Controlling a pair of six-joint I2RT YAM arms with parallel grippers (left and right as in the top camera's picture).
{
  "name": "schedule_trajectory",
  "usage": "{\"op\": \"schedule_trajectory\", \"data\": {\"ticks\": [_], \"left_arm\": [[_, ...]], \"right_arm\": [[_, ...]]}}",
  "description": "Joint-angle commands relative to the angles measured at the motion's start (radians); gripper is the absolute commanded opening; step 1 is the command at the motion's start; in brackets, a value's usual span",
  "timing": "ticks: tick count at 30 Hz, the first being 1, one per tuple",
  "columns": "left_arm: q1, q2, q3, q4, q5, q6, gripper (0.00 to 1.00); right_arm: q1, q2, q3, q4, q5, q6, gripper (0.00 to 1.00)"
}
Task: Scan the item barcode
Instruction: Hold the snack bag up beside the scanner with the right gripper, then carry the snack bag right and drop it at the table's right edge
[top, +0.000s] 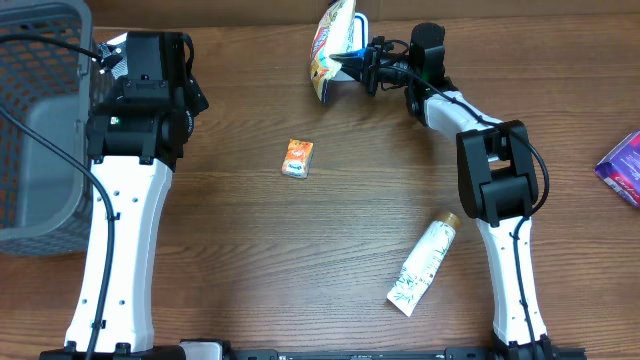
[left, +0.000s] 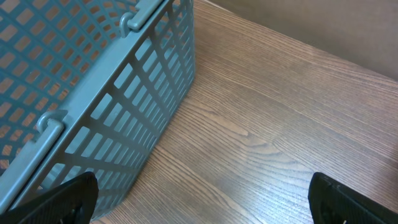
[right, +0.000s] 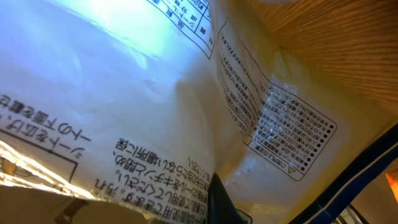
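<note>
The item is a yellow and white bag of sheets with red print, held up off the table at the back centre. My right gripper is shut on its edge. In the right wrist view the bag fills the frame with small printed text, a bluish-white glow falls on its upper left, and one dark fingertip presses on the film. No barcode shows in any view. My left gripper is wide open with nothing in it, well above bare wood beside the basket.
A grey mesh basket stands at the left edge, its wall close to my left fingers. A small orange box lies mid-table. A white tube lies at front right, and a purple pack at the right edge.
</note>
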Motion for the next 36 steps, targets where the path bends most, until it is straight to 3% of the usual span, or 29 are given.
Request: {"op": "schedule_trajectory", "data": {"ticks": [1, 13, 22, 31, 36], "left_arm": [[0.005, 0.006, 0.0, 0.004, -0.018, -0.021, 1.0], [0.004, 0.006, 0.0, 0.004, -0.018, -0.021, 1.0], [0.004, 0.006, 0.0, 0.004, -0.018, -0.021, 1.0], [0.004, 0.006, 0.0, 0.004, -0.018, -0.021, 1.0], [0.004, 0.006, 0.0, 0.004, -0.018, -0.021, 1.0]], "right_arm": [[-0.01, -0.011, 0.006, -0.002, 0.019, 0.081, 0.04], [-0.05, -0.013, 0.006, 0.088, 0.053, 0.061, 0.04], [-0.05, -0.013, 0.006, -0.046, -0.029, 0.106, 0.04], [-0.055, -0.013, 0.006, -0.055, -0.053, 0.124, 0.04], [-0.072, -0.021, 0.006, -0.002, -0.031, 0.013, 0.04]]}}
